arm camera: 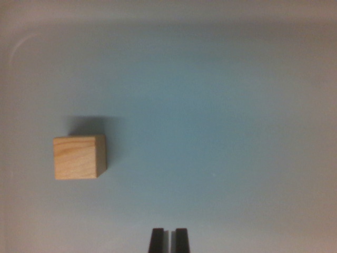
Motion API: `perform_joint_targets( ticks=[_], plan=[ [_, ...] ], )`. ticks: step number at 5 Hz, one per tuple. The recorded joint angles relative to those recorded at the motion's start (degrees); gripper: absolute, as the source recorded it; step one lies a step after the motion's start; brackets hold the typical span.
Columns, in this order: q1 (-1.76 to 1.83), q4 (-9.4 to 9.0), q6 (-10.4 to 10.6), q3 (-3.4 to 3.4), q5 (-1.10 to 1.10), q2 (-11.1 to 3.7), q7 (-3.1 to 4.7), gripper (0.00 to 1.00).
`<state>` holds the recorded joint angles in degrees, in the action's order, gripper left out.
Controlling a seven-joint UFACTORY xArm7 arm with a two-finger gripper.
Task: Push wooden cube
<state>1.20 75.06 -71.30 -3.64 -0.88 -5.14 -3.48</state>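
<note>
A light wooden cube (79, 157) rests on a pale blue-grey surface at the wrist view's left, its shadow falling behind it. My gripper (169, 238) shows at the bottom centre as two dark fingertips standing side by side with only a thin slit between them, shut on nothing. The cube lies up and to the left of the fingertips, well apart from them.
The pale surface (226, 121) runs wide to the right of the cube and beyond it. A lighter raised rim (21, 45) curves round the top left corner and along the top edge.
</note>
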Motion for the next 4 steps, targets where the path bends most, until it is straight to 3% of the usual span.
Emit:
perform_joint_targets(
  ticks=[1, 2, 3, 4],
  plan=[
    [0.0, 0.0, 0.0, 0.0, 0.0, 0.0, 0.0, 0.0],
    [0.44, -1.88, 2.72, -0.51, 0.14, -0.93, -0.68, 0.0],
    [0.44, -1.88, 2.72, -0.51, 0.14, -0.93, -0.68, 0.0],
    [0.88, -3.75, 5.43, -1.02, 0.29, -1.86, -1.36, 0.0]
  ],
)
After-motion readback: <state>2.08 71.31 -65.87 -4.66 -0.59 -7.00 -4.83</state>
